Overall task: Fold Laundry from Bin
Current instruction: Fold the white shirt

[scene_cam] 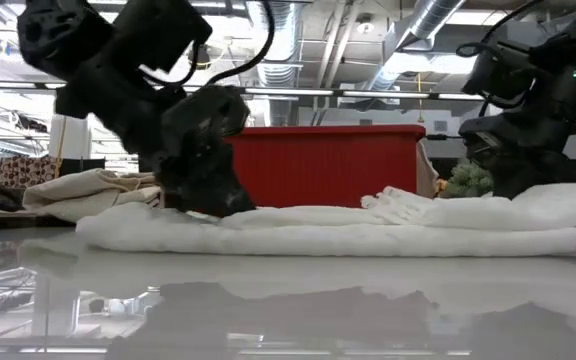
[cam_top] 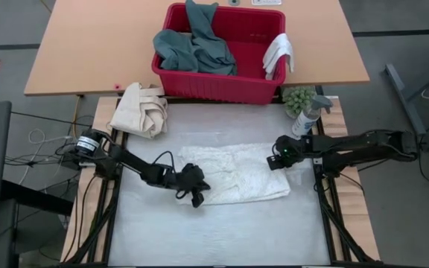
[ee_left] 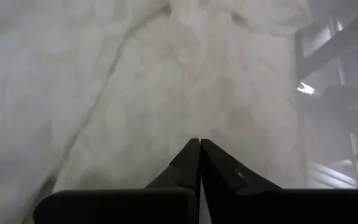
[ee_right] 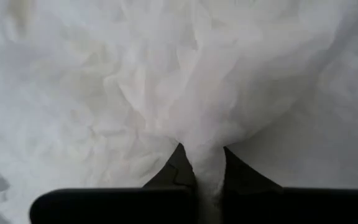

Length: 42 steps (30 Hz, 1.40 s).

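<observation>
A white textured towel (cam_top: 233, 173) lies spread and rumpled on the table's middle. My right gripper (cam_top: 278, 161) is at its right edge, shut on a gather of the cloth (ee_right: 205, 163). My left gripper (cam_top: 196, 193) is shut over the towel's near left part, its tips (ee_left: 199, 143) right at the cloth surface with nothing between them. The red bin (cam_top: 199, 83) stands at the far edge. It holds a teal-green garment (cam_top: 192, 46), and a small white cloth (cam_top: 278, 53) hangs over its right rim. My right gripper pinches a bunched fold of the towel's right edge (ee_right: 207, 155) between its two fingers, which slant steeply down at it from the table's right. The cloth fans out in creases from the pinch. The rest of the towel lies on the table. My left gripper's shut tips come down at a slant from the table's left onto the towel's near left part (scene_cam: 230, 212). Whether they press the cloth or hover just above it, I cannot tell.
A cream canvas bundle with loop handles (cam_top: 140, 109) lies at the table's far left corner. A spray bottle (cam_top: 307, 117) and a small green plant (cam_top: 298, 98) stand at the far right. The table's near half (cam_top: 222, 234) is bare.
</observation>
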Tool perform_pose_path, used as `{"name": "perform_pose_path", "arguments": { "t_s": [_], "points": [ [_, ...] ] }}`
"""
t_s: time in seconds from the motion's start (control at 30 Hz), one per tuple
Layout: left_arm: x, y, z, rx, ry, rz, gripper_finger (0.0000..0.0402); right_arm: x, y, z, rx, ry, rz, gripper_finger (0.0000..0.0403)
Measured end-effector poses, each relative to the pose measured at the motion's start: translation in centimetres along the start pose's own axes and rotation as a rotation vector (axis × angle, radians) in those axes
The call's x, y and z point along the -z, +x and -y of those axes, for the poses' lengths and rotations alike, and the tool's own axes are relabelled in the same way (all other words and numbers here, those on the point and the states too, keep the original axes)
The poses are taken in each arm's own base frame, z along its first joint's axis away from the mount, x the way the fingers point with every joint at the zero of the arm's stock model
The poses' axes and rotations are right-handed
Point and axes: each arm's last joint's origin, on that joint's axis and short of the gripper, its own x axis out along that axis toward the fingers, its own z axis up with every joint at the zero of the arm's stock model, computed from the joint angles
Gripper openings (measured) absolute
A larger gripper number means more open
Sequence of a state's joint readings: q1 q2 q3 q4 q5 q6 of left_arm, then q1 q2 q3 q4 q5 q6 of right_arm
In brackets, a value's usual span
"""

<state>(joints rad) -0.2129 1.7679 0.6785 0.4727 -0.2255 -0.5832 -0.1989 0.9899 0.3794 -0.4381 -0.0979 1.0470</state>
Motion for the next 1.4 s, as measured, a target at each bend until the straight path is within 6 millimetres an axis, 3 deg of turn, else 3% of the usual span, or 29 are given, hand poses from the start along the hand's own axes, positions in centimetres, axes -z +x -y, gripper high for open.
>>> {"name": "perform_pose_path", "arguments": {
  "t_s": [0.17,0.4,0.63,0.73,0.9,1.17,1.4],
  "points": [
    [-3.9,-0.6,0.5,0.080,0.016,0.043,0.0000,-0.4,-0.8,-0.8,-0.028,0.013,0.015,0.0040],
    [-6.0,-4.2,0.1,-0.032,0.115,-0.023,0.0000,-1.6,-2.8,-3.3,-0.102,-0.003,0.057,0.0040],
    [-1.7,-7.3,-2.2,-0.151,0.017,-0.144,0.0000,-2.4,-4.8,-6.3,-0.143,-0.057,0.088,0.0040],
    [1.0,-8.0,-3.0,-0.188,-0.058,-0.154,0.0000,-2.6,-4.7,-7.4,-0.138,-0.088,0.078,0.0040],
    [3.1,-8.0,-3.3,-0.166,-0.125,-0.143,0.0000,-2.7,-3.2,-8.7,-0.075,-0.124,0.044,0.0040],
    [4.2,-5.8,-3.1,-0.145,-0.137,-0.129,0.0000,-3.4,-2.1,-12.0,-0.066,-0.191,0.024,0.0040],
    [3.9,-4.7,-2.6,-0.113,-0.139,-0.093,0.0000,-4.7,-3.1,-15.7,-0.134,-0.236,0.058,0.0040]
  ]
}}
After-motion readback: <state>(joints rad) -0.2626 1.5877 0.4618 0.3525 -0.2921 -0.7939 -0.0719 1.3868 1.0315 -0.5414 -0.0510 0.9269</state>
